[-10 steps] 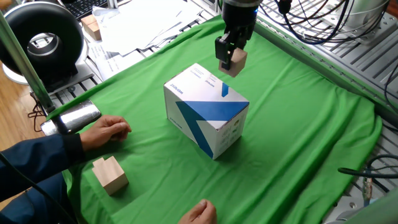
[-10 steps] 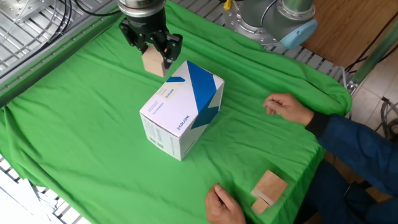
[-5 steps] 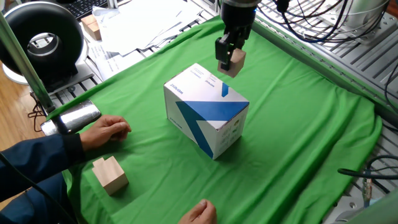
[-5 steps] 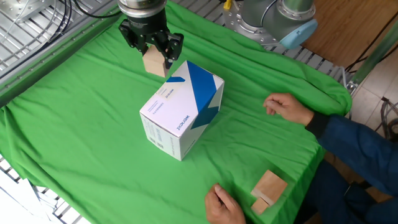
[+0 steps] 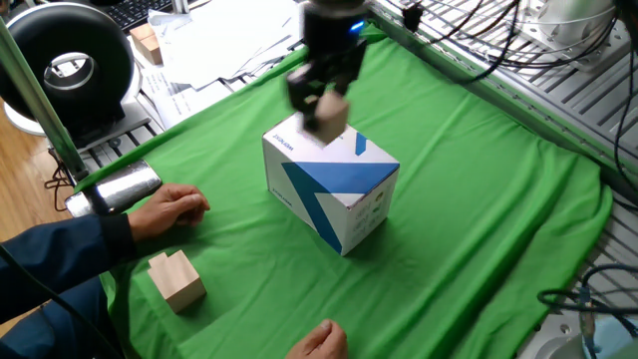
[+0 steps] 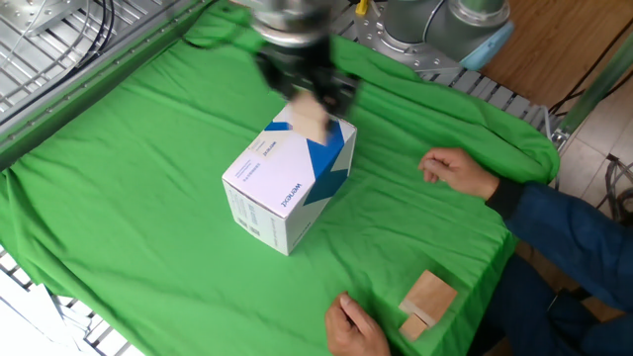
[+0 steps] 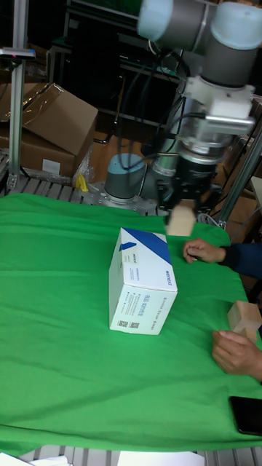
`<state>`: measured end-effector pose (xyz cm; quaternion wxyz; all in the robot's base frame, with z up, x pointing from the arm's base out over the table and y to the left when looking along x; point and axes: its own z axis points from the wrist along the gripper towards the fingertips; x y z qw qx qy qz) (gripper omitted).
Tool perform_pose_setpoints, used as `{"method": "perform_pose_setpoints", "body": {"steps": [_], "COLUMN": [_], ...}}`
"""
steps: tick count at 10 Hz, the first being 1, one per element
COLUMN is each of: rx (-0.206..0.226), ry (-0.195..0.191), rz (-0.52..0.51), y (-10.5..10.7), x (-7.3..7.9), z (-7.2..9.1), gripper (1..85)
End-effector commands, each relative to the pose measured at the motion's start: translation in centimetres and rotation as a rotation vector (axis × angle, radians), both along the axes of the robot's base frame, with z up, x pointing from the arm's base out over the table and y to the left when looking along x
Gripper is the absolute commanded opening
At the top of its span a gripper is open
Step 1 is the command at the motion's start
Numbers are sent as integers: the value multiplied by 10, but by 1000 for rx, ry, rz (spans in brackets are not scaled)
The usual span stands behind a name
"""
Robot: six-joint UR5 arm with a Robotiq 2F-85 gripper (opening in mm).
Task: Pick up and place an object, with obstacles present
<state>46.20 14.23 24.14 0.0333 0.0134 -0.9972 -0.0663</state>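
Pincer [image 5: 321, 98]: closed on the small wooden cube [image 5: 328, 117], motion-blurred, hanging over the top of the white-and-blue box [image 5: 334, 189] at frame centre.
Open room: bare green cloth on the table [image 5: 488, 209] fills the right and lower centre.
Edges: a person's hands [image 5: 169, 211] and a paler wooden block [image 5: 176, 281] at lower left.
Change: pincer and cube were above the cloth beyond the box; now over the box.

The UR5 arm [image 7: 211, 36] has grey tubular segments with a light-blue joint cap, a white wrist block, black cables looping alongside, and a black gripper [image 7: 182, 206].
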Motion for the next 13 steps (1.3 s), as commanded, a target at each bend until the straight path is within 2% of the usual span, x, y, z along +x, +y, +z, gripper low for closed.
{"method": "perform_pose_setpoints", "body": {"steps": [1, 5, 6, 7, 8, 9, 10, 11, 12, 13], "rx": [51, 51, 27, 8, -62, -83, -96, -112, -91, -64], "ry": [10, -2, -16, -12, -4, 39, 56, 29, 1, -9], "rz": [-129, -159, -164, -158, -101, -49, 30, 81, 85, 82], "y": [57, 69, 66, 61, 37, 29, 23, 18, 24, 31], "x": [-6, 8, 11, 10, 10, -1, -7, -1, 5, 8], "z": [-13, -49, -60, -64, -61, -58, -58, -58, -59, -59], "gripper": [13, 13, 13, 13, 13, 13, 13, 13, 13, 13]}}
